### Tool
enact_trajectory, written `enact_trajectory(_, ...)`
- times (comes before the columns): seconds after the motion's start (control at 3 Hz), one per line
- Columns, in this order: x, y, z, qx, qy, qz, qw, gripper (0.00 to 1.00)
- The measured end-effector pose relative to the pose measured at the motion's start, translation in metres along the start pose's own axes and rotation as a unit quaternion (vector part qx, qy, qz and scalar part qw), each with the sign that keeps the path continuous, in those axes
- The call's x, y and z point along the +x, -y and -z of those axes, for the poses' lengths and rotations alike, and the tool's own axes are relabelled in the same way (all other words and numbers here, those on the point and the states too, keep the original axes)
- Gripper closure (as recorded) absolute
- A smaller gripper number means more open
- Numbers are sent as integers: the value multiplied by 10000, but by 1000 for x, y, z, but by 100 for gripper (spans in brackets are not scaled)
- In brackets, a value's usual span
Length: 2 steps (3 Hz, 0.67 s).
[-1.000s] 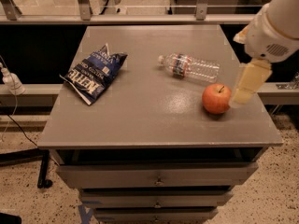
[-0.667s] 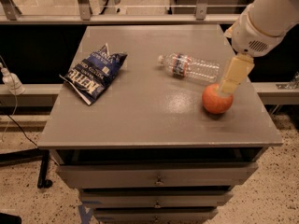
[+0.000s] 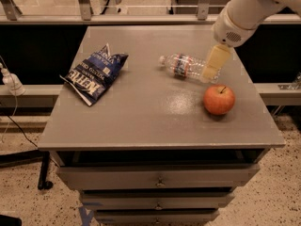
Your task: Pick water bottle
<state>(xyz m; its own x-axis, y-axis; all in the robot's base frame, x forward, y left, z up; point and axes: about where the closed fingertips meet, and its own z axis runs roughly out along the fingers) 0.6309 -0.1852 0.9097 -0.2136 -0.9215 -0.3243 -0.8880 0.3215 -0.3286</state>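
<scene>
The water bottle (image 3: 183, 66) lies on its side on the grey table (image 3: 141, 121), at the back right, white cap pointing left, with a blue-red-white label band. My gripper (image 3: 211, 66) hangs from the white arm that enters from the upper right. Its cream-coloured finger is over the bottle's right end and hides that end. A red apple (image 3: 219, 100) stands just in front of the gripper, to the bottle's right front.
A blue chip bag (image 3: 95, 74) lies at the table's left. The table has drawers below its front edge. A metal rail and glass run behind the table. A white bottle stands by a thin cable at the far left (image 3: 10, 81).
The arm and gripper have moved left and away from the apple, from beside the apple to over the bottle's right end. The bottle, apple and bag have not moved.
</scene>
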Motion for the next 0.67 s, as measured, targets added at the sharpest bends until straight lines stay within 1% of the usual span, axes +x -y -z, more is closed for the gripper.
enact_trajectory(0.33, -7, 21, -29, -157, 153, -344, 9992, 0)
enact_trajectory(0.67, -13, 29, -51, -329, 206, -614, 9974, 0)
